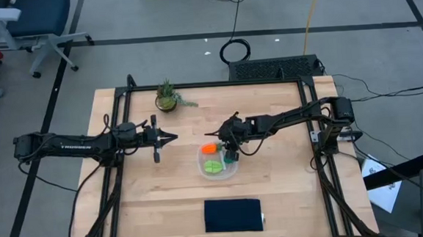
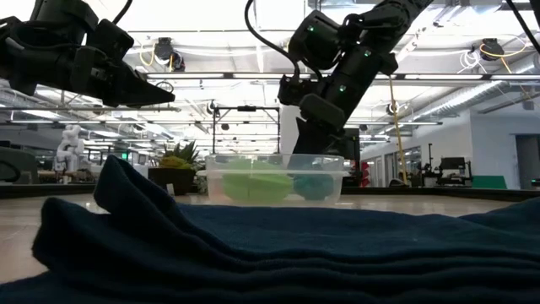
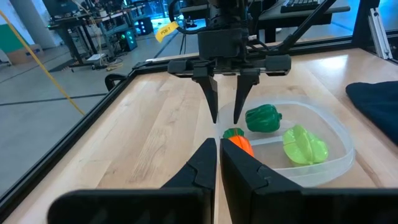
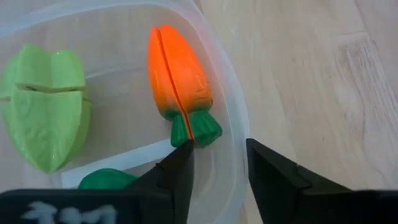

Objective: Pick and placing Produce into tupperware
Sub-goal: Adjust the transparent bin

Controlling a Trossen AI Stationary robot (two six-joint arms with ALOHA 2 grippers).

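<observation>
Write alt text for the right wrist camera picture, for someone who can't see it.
An orange toy carrot with a green tip lies inside a clear plastic container, just beyond the right gripper, whose two dark fingers stand apart. A light-green leafy piece lies beside the carrot in the container.

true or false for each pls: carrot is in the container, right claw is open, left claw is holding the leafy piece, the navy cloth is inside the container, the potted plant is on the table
1. The carrot lies inside the clear container. True.
2. The right claw is open, its fingers apart above the carrot's green tip. True.
3. The left claw holds the leafy piece. False: it is shut on nothing and sits away from the container; the leafy piece lies in the container.
4. The navy cloth is inside the container. False: it lies on the table, apart from the container.
5. The potted plant stands on the table. True.
</observation>
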